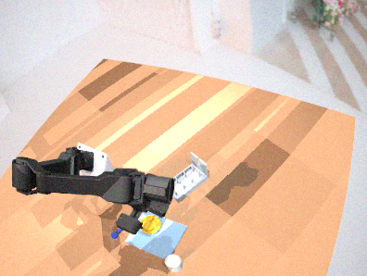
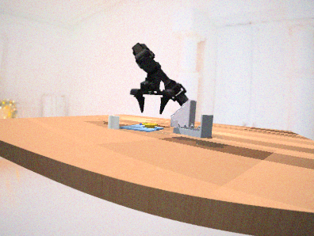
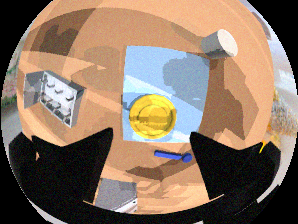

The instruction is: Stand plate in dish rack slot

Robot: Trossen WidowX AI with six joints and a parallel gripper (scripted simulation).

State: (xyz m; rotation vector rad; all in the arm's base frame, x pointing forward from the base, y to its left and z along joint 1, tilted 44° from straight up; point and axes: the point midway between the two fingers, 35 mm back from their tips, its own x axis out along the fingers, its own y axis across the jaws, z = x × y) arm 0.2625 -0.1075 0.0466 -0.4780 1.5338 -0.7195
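Observation:
A round yellow plate (image 1: 151, 224) (image 2: 150, 125) (image 3: 152, 116) lies flat on a light blue mat (image 1: 175, 232) (image 2: 131, 127) (image 3: 142, 60), near the mat's edge on the arm's side. My gripper (image 2: 151, 113) (image 3: 153, 134) is open and empty, fingers pointing down, above the table and a little above the plate's height. In the wrist view the plate shows between and just beyond the fingertips. The grey dish rack (image 1: 199, 162) (image 2: 206, 126) (image 3: 76, 110) stands on the table beside the mat, with a tall end panel and small pegs. Its slots hold nothing that I can see.
A white cup (image 1: 173, 263) (image 2: 113, 122) (image 3: 215, 44) stands by the mat's far corner. A blue spoon-like piece (image 1: 114, 235) (image 3: 172, 155) lies between the mat and the arm's base. The arm's pale mount (image 1: 99, 162) (image 2: 184, 112) stands behind the rack in the exterior view.

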